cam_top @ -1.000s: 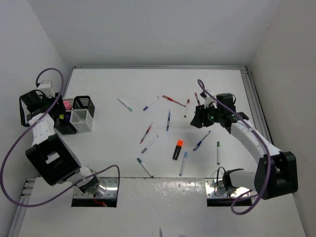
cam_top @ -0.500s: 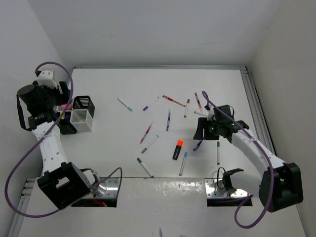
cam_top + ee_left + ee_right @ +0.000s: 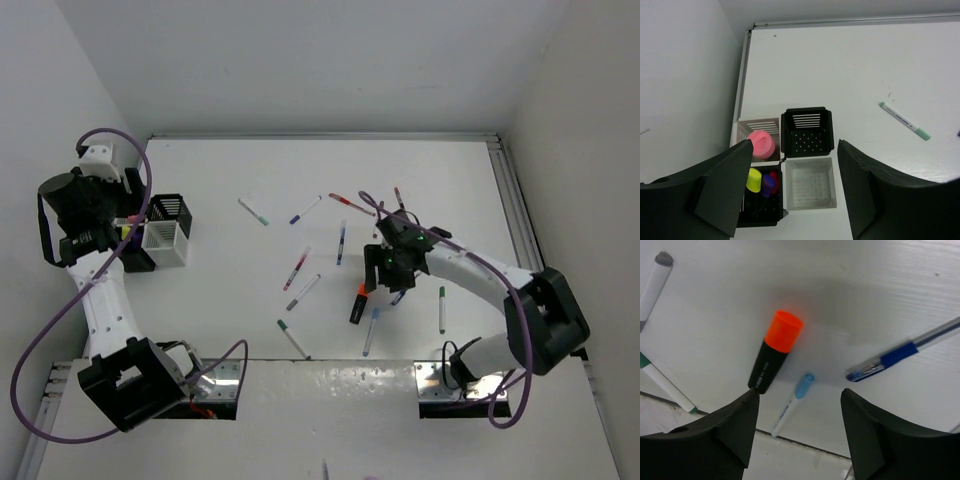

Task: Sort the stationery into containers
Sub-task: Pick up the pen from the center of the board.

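Four mesh containers stand in a cluster at the left. The white holder (image 3: 810,182) and the black holder (image 3: 807,131) behind it are empty. Another black holder (image 3: 760,200) has yellow, purple and red caps in it. A pink stick (image 3: 761,144) stands in the back-left one. My left gripper (image 3: 794,150) hangs open above them, holding nothing. My right gripper (image 3: 800,392) is open just above the table, over a light blue pen (image 3: 792,402). Its left fingertip is near the butt of the orange-black highlighter (image 3: 776,350). A blue pen (image 3: 900,352) lies to the right.
Several pens lie loose across the middle of the table, among them a green-capped pen (image 3: 254,211), a red pen (image 3: 350,204), a grey-capped pen (image 3: 303,291) and a green pen (image 3: 442,309). The table's near edge (image 3: 330,358) runs just below the highlighter. Walls close in on the left and right.
My right gripper has moved left and toward the near edge, from the table's right side to above the orange-black highlighter, and its jaws have widened. My left arm has lifted above the containers.
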Tool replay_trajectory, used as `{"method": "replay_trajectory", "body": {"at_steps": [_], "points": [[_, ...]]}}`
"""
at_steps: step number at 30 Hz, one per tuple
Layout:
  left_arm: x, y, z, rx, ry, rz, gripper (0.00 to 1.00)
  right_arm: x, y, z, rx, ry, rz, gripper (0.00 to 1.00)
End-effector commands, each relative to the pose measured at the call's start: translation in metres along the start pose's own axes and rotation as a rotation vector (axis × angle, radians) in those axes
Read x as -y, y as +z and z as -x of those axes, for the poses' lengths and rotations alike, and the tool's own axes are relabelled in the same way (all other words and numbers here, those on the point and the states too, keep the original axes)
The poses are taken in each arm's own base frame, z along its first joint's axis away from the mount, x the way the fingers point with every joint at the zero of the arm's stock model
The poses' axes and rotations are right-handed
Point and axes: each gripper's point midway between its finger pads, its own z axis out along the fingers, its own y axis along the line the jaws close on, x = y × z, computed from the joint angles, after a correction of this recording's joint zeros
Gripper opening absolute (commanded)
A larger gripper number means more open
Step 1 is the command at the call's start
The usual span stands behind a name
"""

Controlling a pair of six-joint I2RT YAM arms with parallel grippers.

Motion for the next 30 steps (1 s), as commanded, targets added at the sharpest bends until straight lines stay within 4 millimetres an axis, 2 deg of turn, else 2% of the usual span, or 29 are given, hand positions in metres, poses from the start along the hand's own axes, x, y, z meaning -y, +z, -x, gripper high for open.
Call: {"method": "replay_trajectory", "body": {"at_steps": [1,3,9,15,20,24,25,28,29,30], "points": [[0.001,-0.006,0.014,0.025,0.018,0.010,0.75,-0.015,0.004,0.014,0.000,0.025,-0.057,0.66],[-0.001,-0.006,0.015,0.021,0.016,0.013,0.75,-0.016,0.016,0.007,-0.060,0.037,-0.091,0.67],[-0.004,-0.007,0.017,0.018,0.026,0.025,0.75,-0.034,0.033,-0.017,-0.146,0.032,-0.139,0.61],[-0.005,-0.004,0.014,0.012,0.009,0.025,0.75,-0.039,0.041,-0.024,-0.169,0.010,-0.176,0.60],[-0.004,-0.004,0.011,0.010,0.008,0.026,0.75,-0.040,0.052,-0.025,-0.214,-0.012,-0.201,0.51],[-0.006,-0.008,0.018,0.024,0.047,0.035,0.75,-0.034,0.067,-0.026,-0.243,-0.034,-0.244,0.46],[-0.007,-0.008,0.018,0.023,0.051,0.038,0.75,-0.033,0.069,-0.025,-0.241,-0.041,-0.241,0.44],[-0.009,-0.008,0.020,0.023,0.061,0.041,0.75,-0.033,0.076,-0.019,-0.220,-0.088,-0.220,0.28],[-0.009,-0.008,0.021,0.026,0.063,0.040,0.75,-0.035,0.078,-0.015,-0.210,-0.112,-0.203,0.15],[-0.008,-0.006,0.018,0.019,0.056,0.034,0.74,-0.038,0.079,-0.011,-0.208,-0.138,-0.180,0.10]]}}
